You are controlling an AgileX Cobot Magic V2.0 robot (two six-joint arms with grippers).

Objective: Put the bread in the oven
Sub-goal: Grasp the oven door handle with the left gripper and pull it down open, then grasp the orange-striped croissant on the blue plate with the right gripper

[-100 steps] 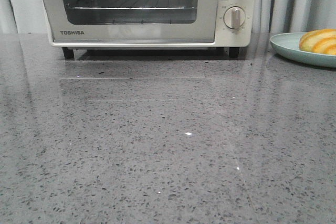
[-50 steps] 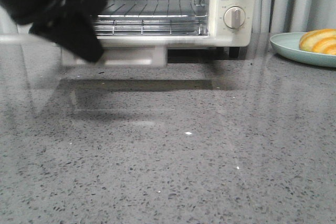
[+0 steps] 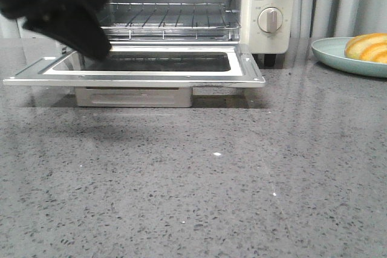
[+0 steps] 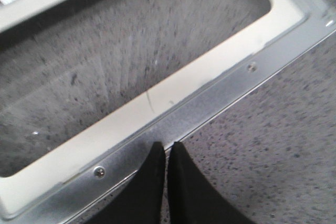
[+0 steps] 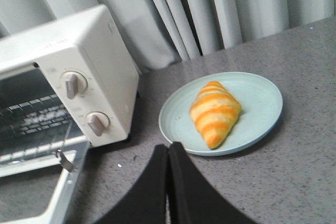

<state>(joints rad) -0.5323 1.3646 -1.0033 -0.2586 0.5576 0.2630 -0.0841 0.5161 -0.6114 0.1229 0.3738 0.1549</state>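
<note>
Front view: oven (image 3: 266,4) at the back of the grey speckled table (image 3: 199,185), door (image 3: 136,67) folded down flat and level, wire rack (image 3: 169,19) exposed inside, two round dials (image 3: 270,19) on the cream panel. Left end effector (image 3: 84,37) a dark blur over the door's left part, tips low near the glass; how far open cannot be told here. Far right, bread (image 3: 367,46) lying on a pale teal plate (image 3: 332,52), well apart from the oven.

Left wrist view: left end effector (image 4: 168,153) with fingers pressed together, holding nothing, tips at the door's (image 4: 210,108) metal outer edge, speckled table (image 4: 283,156) just beyond.

Right wrist view: right end effector (image 5: 168,156) likewise closed tight and empty, above the table (image 5: 304,171). Bread (image 5: 215,113) in the middle of the plate (image 5: 262,95), narrow end toward the camera; plate just beside the oven (image 5: 89,72), not touching.
</note>
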